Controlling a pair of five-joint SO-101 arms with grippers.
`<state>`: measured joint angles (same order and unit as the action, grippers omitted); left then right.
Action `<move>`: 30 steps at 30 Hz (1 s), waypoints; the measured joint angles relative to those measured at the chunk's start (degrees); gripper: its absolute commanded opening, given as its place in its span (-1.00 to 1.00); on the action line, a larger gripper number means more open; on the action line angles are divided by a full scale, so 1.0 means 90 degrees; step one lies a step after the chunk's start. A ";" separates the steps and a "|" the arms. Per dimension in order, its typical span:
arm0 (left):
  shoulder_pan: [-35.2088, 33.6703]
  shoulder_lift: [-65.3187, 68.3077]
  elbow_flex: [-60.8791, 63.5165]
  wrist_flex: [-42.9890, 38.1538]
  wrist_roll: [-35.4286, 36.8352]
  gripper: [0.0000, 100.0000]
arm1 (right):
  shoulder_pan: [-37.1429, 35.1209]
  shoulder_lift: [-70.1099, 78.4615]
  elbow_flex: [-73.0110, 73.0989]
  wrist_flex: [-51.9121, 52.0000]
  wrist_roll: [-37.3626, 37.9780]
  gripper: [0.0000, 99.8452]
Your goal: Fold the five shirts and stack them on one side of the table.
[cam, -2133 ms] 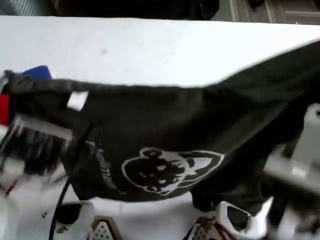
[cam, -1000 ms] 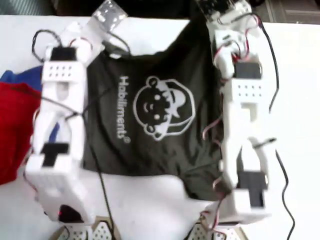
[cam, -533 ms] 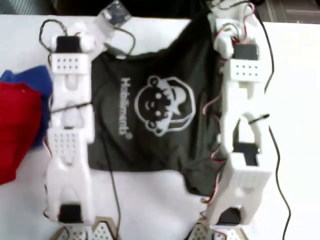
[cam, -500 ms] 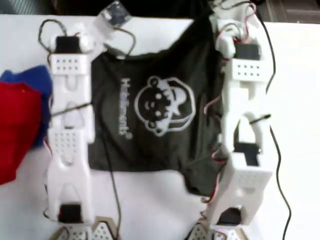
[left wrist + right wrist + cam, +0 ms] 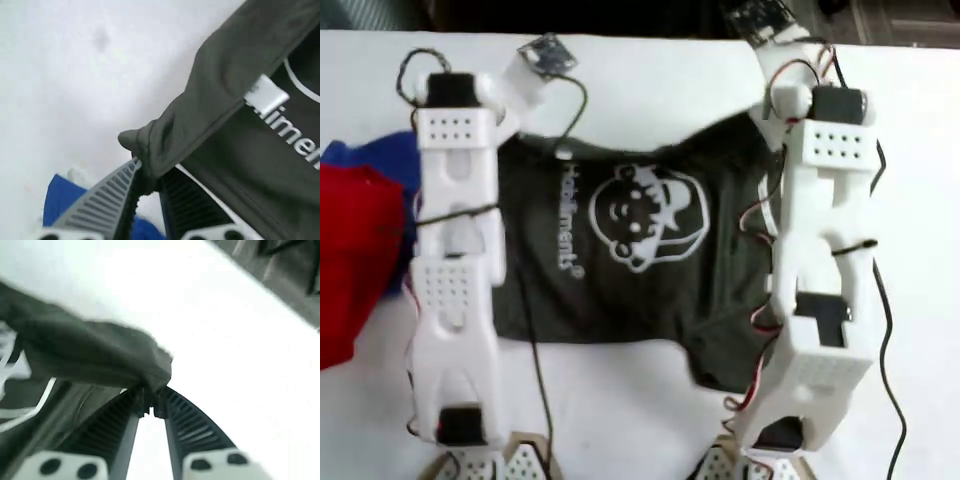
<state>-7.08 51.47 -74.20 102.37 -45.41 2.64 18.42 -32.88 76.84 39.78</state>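
The table [image 5: 640,90] is white. The black shirt [image 5: 620,290] lies spread across its middle, print [image 5: 645,215] up, with one crumpled corner trailing toward 5 o'clock. The left arm [image 5: 455,280] stretches along the shirt's 9 o'clock edge and the right arm [image 5: 820,270] along its 3 o'clock edge, both pointing to 12.

At the table's 9 o'clock edge sits the red shirt [image 5: 355,260], bunched rather than squared. The blue shirt [image 5: 345,152] peeks out from under it toward 10 o'clock. Whether either is properly folded cannot be told.

The left gripper [image 5: 147,182] is pinched tight on the black shirt's 11 o'clock corner, with cloth bulging out past the fingertips. The right gripper [image 5: 149,407] is clamped the same way on the 1 o'clock corner. Both corners are lifted just off the table. A white tag [image 5: 266,95] shows near the left grip, on cloth turned over along that far edge.

By my reckoning the task is early. This shirt looks barely into its first fold, the far edge only starting to come over. Three shirts can be counted, so most of the folding and the whole neat stack are left to do.
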 measured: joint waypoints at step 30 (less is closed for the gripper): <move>-0.0274 -0.3516 0.7814 -0.0107 -0.0352 -0.96 | 0.1231 -0.4630 0.5783 0.2364 0.1143 -0.96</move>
<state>-9.54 19.82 -3.87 101.41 -48.57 13.71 -23.25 19.16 98.11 50.07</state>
